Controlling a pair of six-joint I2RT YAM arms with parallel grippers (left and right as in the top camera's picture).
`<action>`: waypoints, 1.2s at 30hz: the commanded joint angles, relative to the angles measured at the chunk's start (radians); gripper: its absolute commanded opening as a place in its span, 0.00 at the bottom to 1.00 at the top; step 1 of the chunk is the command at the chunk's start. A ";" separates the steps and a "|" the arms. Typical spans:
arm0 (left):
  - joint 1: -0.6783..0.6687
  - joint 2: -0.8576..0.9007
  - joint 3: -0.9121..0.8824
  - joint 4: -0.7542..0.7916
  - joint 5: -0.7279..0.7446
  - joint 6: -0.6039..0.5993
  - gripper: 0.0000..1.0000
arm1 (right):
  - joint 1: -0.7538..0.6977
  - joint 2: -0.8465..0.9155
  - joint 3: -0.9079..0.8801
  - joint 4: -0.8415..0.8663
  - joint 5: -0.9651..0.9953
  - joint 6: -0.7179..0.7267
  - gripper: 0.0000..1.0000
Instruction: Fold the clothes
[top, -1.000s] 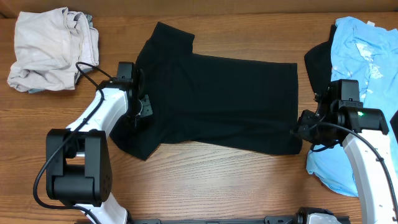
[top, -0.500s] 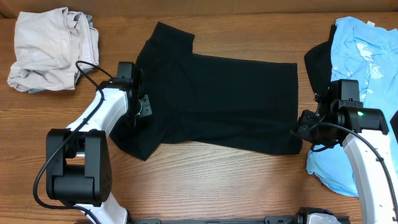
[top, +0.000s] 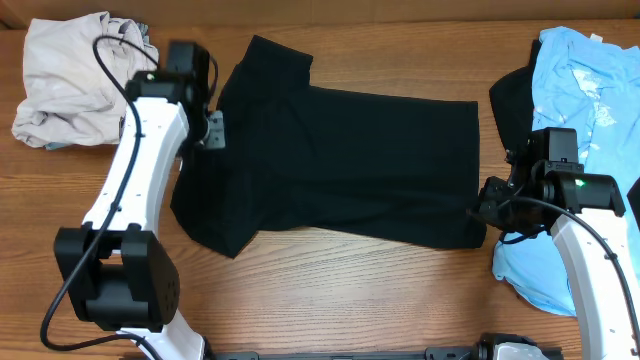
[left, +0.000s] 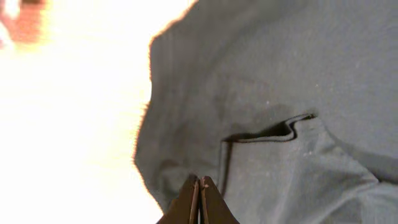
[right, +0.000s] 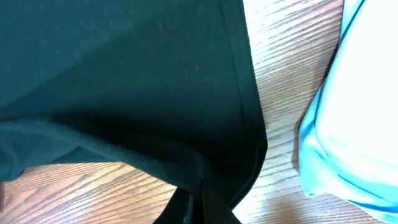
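A black t-shirt (top: 340, 160) lies spread flat across the middle of the wooden table. My left gripper (top: 215, 125) hovers over the shirt's left shoulder area, raised above the cloth. In the left wrist view its fingers (left: 199, 186) are pressed together with nothing between them, above the shirt (left: 280, 93). My right gripper (top: 488, 212) sits at the shirt's lower right hem corner. In the right wrist view its fingers (right: 202, 193) are shut on the black hem (right: 186, 155).
A crumpled beige garment (top: 85, 80) lies at the back left. A light blue shirt (top: 580, 110) lies along the right edge, also in the right wrist view (right: 348, 124), with a dark garment (top: 510, 100) partly under it. Bare wood (top: 330, 290) lies in front.
My left arm has lifted off the shirt's left side and swung toward the back of the table, near the collar. The right arm and the shirt's right hem have not moved.
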 joint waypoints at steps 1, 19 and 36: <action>0.005 -0.025 0.068 -0.028 -0.013 0.090 0.04 | -0.004 -0.004 -0.001 0.005 0.011 -0.007 0.04; 0.002 0.008 -0.360 0.239 0.264 0.082 0.47 | -0.004 -0.004 -0.001 0.005 0.026 -0.007 0.04; -0.004 0.017 -0.497 0.433 0.230 0.082 0.07 | -0.004 -0.004 -0.001 -0.005 0.025 -0.007 0.04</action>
